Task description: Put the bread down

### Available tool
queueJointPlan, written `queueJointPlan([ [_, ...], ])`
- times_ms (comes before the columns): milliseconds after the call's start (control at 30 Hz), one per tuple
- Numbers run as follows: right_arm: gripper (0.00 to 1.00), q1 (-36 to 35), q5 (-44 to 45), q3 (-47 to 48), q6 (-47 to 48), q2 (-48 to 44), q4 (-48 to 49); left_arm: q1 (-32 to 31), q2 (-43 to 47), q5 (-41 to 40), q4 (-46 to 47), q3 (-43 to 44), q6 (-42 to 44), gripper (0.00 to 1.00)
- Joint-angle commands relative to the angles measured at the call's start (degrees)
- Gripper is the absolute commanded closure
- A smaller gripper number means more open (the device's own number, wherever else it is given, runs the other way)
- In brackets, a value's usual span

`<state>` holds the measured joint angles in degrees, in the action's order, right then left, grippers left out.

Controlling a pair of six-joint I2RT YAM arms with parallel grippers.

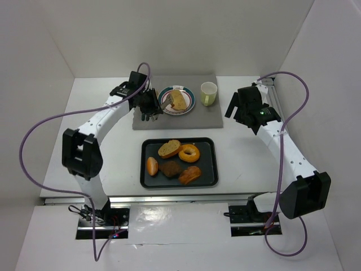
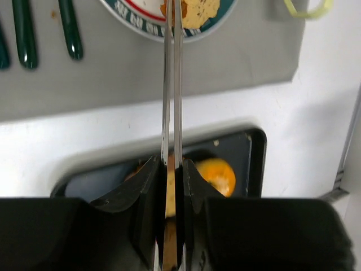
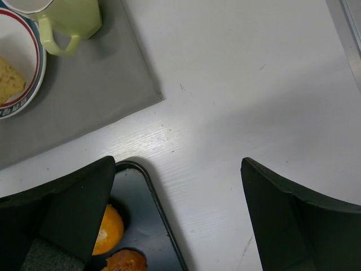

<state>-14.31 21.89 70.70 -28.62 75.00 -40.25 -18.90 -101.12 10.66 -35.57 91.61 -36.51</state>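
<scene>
This is a robotics lab's test cell, not a real kitchen. Plain white walls [image 1: 186,34] box in a white table [image 1: 107,164]. The left arm [image 1: 96,127] and right arm [image 1: 287,152] are bolted at its near edge, trailing purple cables [image 1: 25,147]. A grey mat [image 1: 208,116], plate [image 1: 193,101], cup [image 1: 208,93] and tray [image 1: 214,164] of bread [image 1: 169,149] form a staged meal.

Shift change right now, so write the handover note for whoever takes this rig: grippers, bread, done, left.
Left gripper: shut on tongs, tips at the bread slice lying on the plate, on the grey mat.
Right gripper: open, empty, above table by the tray corner.
Done: bread is on the plate.
Left: probably release it if pinched, then withdraw the tongs.
</scene>
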Motion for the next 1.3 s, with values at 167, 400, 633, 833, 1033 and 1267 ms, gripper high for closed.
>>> queueJointPlan([
  [167, 0.01, 0.9, 1.3, 0.4, 0.0, -2.2, -1.5, 1.1, -8.5, -0.5, 4.2, 8.2, -0.2, 0.59],
  [400, 0.01, 0.9, 2.0, 1.1, 0.5, -2.2, -2.0, -2.2, -0.1, -8.8, -1.2, 11.4, 3.1, 0.45],
  [633, 0.01, 1.4, 0.5, 1.7, 1.1, -2.2, -1.9, -10.1, 5.3, -13.6, -9.3, 14.4, 9.7, 0.52],
  [833, 0.01, 1.4, -1.1, 0.6, 1.1, -3.5, -1.9, -19.1, 11.4, -10.4, -14.2, 5.3, 16.6, 0.52],
  [1033, 0.01, 1.4, -1.6, 0.6, 2.4, -4.0, -1.9, -31.5, 16.3, -15.7, -19.4, 0.1, 19.4, 0.50],
  [1267, 0.01, 1.4, -2.6, 0.0, 2.4, -4.5, -1.9, -41.1, 16.3, -23.4, -29.5, 1.2, 22.6, 0.47],
])
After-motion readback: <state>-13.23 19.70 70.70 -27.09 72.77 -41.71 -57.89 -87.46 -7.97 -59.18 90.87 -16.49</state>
